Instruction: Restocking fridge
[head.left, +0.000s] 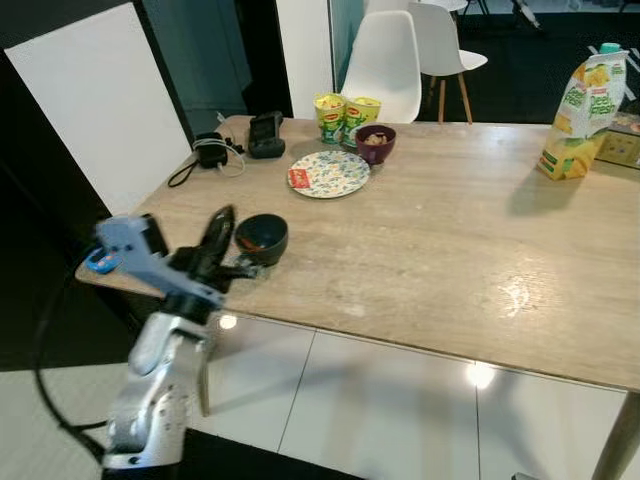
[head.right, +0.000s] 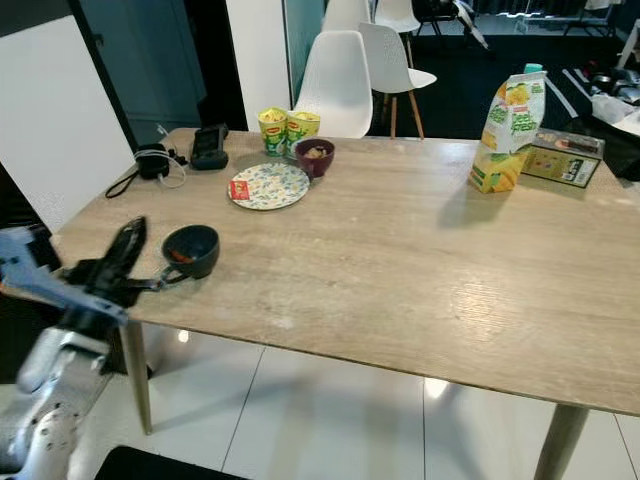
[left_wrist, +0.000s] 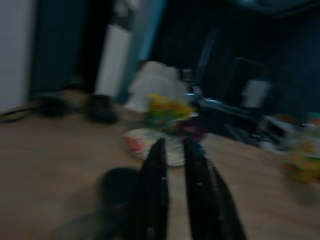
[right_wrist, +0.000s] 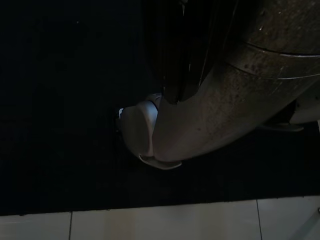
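Blurred, the left claw (left_wrist: 174, 165) points its two nearly closed black fingers (left_wrist: 156, 185) across the worktop (left_wrist: 55, 150) toward a patterned plate (left_wrist: 150, 145) and yellow cups (left_wrist: 167, 107).

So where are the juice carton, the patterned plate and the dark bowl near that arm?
juice carton (head.right: 507, 133), right eye view, middle of its front face
patterned plate (head.left: 337, 175), left eye view, bare part of its surface
dark bowl (head.right: 193, 255), right eye view, its outer wall

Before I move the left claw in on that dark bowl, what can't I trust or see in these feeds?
- Left claw: fingertip contact with the dark bowl unclear; the fingers overlap it in the eye views.
- Left wrist view: motion-blurred; plate and cups smeared.
- Juice carton: label too small to read.
- Right wrist view: mostly dark, showing robot body and floor.
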